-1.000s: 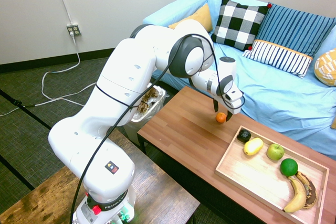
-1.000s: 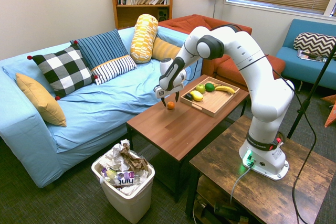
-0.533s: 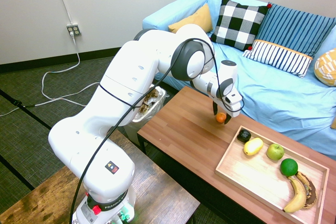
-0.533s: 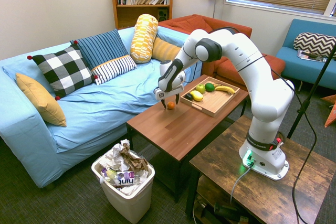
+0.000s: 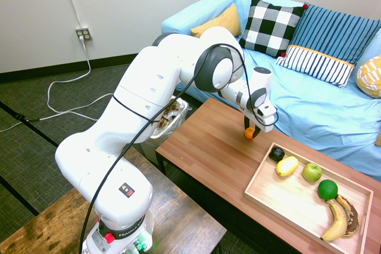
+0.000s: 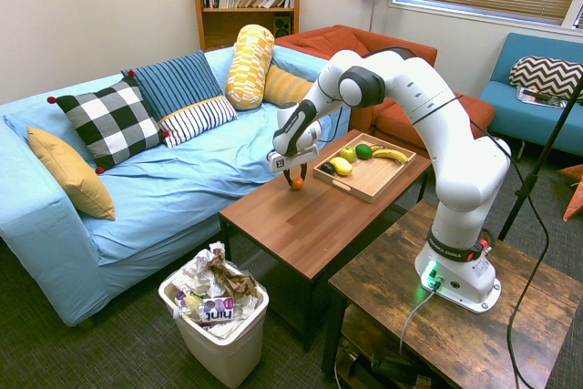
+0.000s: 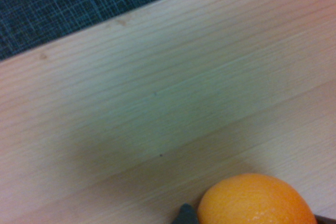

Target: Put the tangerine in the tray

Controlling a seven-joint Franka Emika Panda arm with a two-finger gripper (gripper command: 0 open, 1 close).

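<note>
One claw (image 5: 250, 132) closed round tangerine (image 5: 249, 134) on table (image 5: 208, 147); tray (image 5: 280, 191) beside.

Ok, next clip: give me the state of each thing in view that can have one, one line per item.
tangerine: on the coffee table, outside the tray, between the fingers
gripper: pointing down, fingers either side of the tangerine; a firm grip can't be confirmed
tray: flat on the table, holding a lemon, apple, lime and banana
</note>
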